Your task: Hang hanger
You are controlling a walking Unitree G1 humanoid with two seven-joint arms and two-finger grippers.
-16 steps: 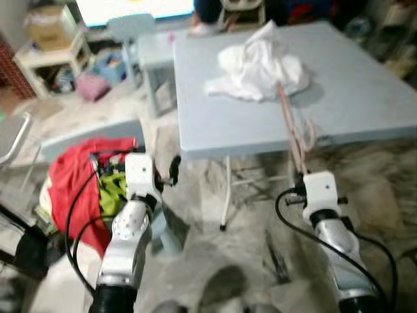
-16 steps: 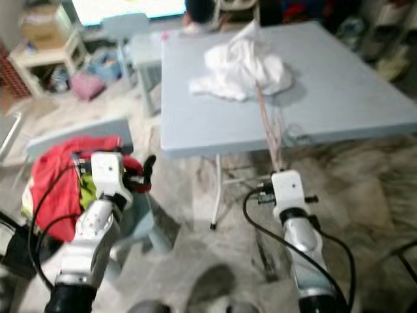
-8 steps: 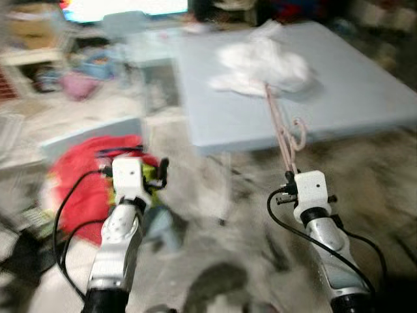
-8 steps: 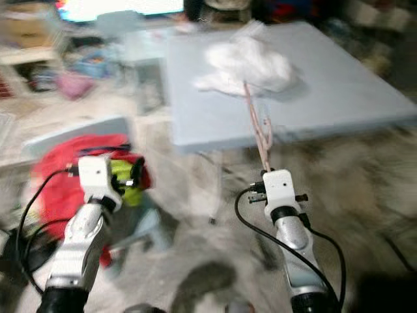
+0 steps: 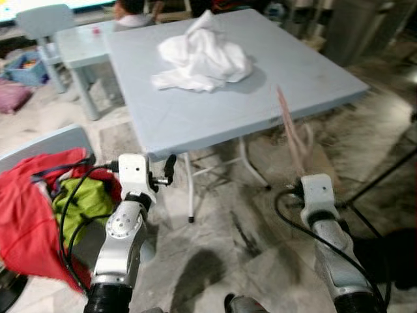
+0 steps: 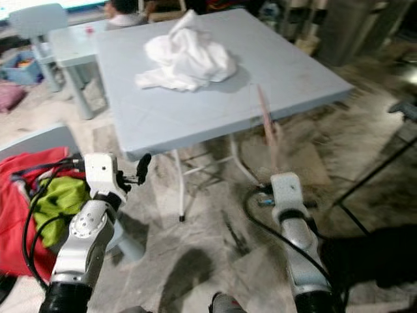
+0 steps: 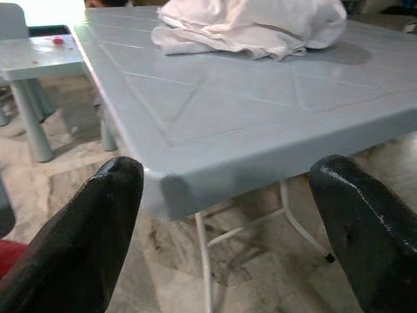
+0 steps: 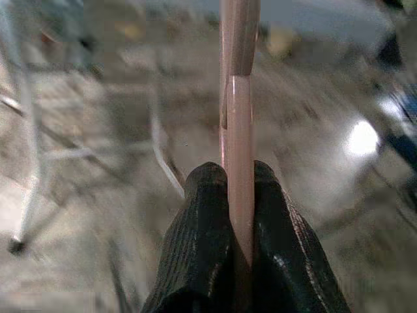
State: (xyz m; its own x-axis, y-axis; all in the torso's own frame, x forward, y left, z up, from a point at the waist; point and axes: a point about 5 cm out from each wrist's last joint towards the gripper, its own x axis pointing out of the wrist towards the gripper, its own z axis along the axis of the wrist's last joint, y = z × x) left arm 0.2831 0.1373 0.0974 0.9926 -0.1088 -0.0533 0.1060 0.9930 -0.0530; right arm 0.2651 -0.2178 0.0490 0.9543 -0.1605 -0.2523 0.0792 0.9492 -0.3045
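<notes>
Claw state: right claw (image 8: 240, 195) is clamped on one pink hanger (image 8: 238, 98), which stands up from it in front of the table (image 5: 215, 111) edge, above the floor. Left claw (image 7: 228, 215) is spread wide and empty, facing the table corner. One white cloth (image 5: 202, 55) lies on the table. Beside the left arm, one red garment (image 5: 29, 208) and one green one (image 5: 81, 202).

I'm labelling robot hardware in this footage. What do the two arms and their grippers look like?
Both arms are silver metal, each ending in a white boxy wrist block with black cables looping alongside. The left gripper and right gripper each have two thick black fingers, glossy and rounded.
</notes>
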